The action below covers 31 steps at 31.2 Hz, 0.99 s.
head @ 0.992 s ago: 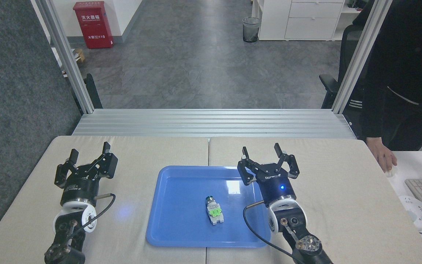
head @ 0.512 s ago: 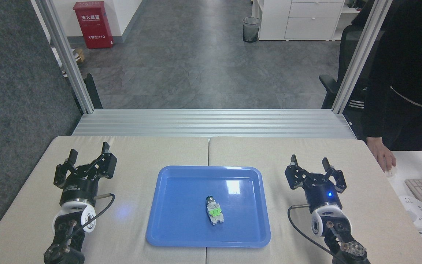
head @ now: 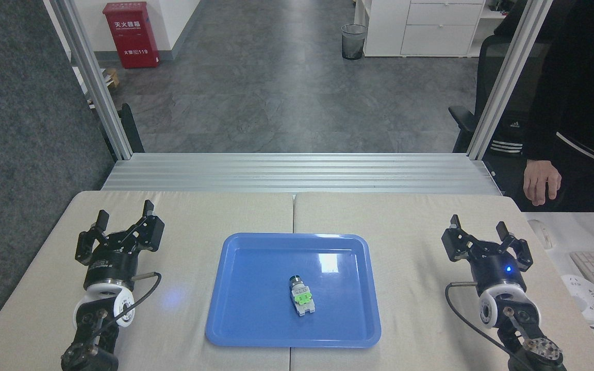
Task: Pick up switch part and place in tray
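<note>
One switch part in one tray, two empty end effectors
The small white-and-green plastic switch part (head: 301,298) lies inside the glossy blue rectangular tray (head: 245,319) at the table's (head: 405,216) middle; left end effector (head: 123,217) and right end effector (head: 477,229) both spread wide, gripping nothing.

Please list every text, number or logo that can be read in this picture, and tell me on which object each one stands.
"119": on the red box standing on the floor at the far left, after characters too small to read.
Upper line of white characters on the same red box: too blurred to read surely.
Three-stripe logo on the dark clothing of the person at right: no words legible.
Lettering on the left gripper body: too small to read.
The switch part and tray: no text visible.
</note>
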Each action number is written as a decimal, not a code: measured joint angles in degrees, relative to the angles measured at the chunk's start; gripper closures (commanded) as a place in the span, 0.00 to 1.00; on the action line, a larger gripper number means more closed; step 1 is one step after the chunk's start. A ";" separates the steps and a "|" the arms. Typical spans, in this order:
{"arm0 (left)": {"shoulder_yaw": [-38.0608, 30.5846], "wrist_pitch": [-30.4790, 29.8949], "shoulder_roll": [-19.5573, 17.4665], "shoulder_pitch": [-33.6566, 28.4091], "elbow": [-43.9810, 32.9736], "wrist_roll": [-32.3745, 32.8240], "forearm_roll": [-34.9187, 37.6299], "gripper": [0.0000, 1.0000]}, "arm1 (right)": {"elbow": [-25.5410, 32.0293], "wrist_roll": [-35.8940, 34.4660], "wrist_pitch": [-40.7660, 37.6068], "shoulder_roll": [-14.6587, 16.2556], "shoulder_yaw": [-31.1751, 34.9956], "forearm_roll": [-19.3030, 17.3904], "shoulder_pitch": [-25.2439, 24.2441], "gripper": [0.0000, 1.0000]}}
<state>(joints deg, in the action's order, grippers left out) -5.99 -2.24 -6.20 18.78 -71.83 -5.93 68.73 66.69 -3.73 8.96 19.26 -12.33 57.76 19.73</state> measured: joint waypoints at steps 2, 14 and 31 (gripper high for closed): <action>0.00 0.00 -0.01 0.01 0.04 0.00 -0.01 0.00 | 0.58 0.57 0.00 0.47 0.40 -0.11 -0.04 0.02; 0.00 -0.01 -0.02 -0.03 0.16 0.00 -0.01 0.00 | 3.15 1.31 -0.78 2.36 2.19 -0.49 -0.17 0.02; 0.01 -0.01 0.07 -0.13 0.18 0.00 -0.01 0.00 | 4.63 1.32 -1.89 3.53 3.30 -0.53 -0.41 0.02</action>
<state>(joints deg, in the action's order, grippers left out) -5.98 -2.25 -6.13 18.65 -71.65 -5.93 68.72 71.32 -2.41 7.07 22.79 -9.03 57.23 19.32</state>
